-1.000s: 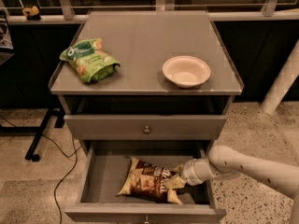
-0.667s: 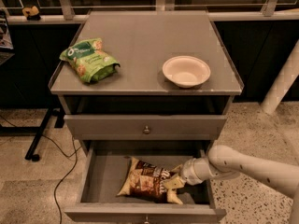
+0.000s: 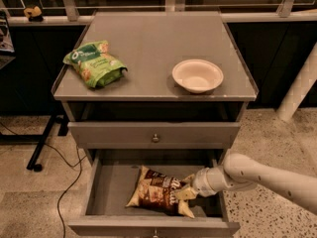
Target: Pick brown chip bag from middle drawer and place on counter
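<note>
The brown chip bag [image 3: 156,192] lies flat on the floor of the open middle drawer [image 3: 106,187], near its middle. My gripper [image 3: 184,192] reaches in from the right on a white arm [image 3: 257,175] and sits low in the drawer, right at the bag's right end and touching it. The bag rests on the drawer floor. The counter [image 3: 148,33] is the grey cabinet top above.
A green snack bag [image 3: 94,63] lies on the counter's left side and a white bowl [image 3: 197,75] on its right. The top drawer [image 3: 154,134] is closed. A black stand leg and cable [image 3: 42,148] are on the floor at left, a white pillar [image 3: 299,86] at right.
</note>
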Motion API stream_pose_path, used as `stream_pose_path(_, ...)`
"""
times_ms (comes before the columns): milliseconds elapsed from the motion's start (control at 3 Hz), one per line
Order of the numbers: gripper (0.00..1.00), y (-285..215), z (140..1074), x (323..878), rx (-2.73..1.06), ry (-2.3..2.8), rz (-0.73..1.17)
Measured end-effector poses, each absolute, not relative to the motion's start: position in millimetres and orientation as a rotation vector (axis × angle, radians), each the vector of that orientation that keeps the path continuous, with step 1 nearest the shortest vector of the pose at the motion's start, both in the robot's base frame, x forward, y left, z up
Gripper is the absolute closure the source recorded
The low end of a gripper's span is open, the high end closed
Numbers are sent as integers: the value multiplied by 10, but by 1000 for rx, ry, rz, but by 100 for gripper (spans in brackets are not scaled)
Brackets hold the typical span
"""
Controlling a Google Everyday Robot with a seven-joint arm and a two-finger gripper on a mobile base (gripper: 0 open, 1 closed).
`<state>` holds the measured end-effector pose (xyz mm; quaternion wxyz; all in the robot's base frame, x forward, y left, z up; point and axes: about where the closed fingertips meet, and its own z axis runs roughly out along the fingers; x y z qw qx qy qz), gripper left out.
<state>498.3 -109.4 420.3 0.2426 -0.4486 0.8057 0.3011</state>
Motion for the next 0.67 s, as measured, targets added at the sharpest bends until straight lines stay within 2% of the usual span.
stream_pose_path(667, 100, -1064, 5020, 4853, -1251, 2150, 762)
